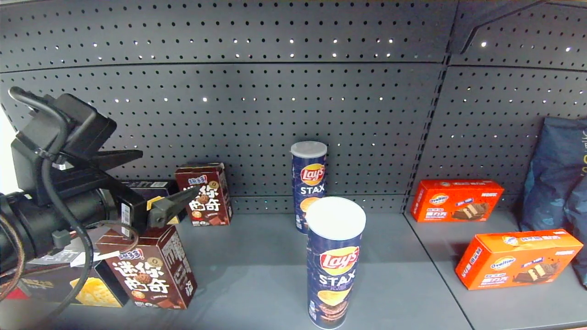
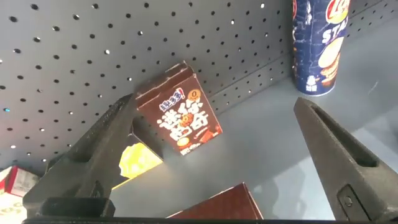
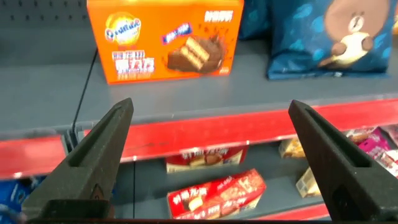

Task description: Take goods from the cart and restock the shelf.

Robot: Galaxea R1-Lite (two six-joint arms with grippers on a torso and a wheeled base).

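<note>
Dark grey perforated metal panelling (image 1: 275, 101) is seen behind a flat grey shelf (image 1: 257, 275), on which some of the goods are set. At the shelf's far right, large dark blue snack bags (image 1: 557, 183) are stood against the panelling.

On the left, the black left gripper (image 1: 168, 172) is held just above the front goods. Its jaws are spread wide and nothing is held between them. The right gripper (image 3: 211, 104) is likewise spread wide and empty, and is faced toward a red shelf edge strip (image 3: 249, 127).

Right of centre, a front orange cardboard cake box (image 1: 516, 259) and a back orange cardboard cake box (image 1: 456, 200) are laid flat. In the middle, a front dark blue crisp tube (image 1: 335, 261) with a white lid is stood upright, with a back dark blue crisp tube (image 1: 308, 183) just behind it.

On the left, a front brown biscuit box (image 1: 153, 270) is stood under the left gripper. A back brown biscuit box (image 1: 204, 195) is placed close to the panelling. A black cracker carton (image 1: 82, 286) is set just beside the front brown box.
</note>
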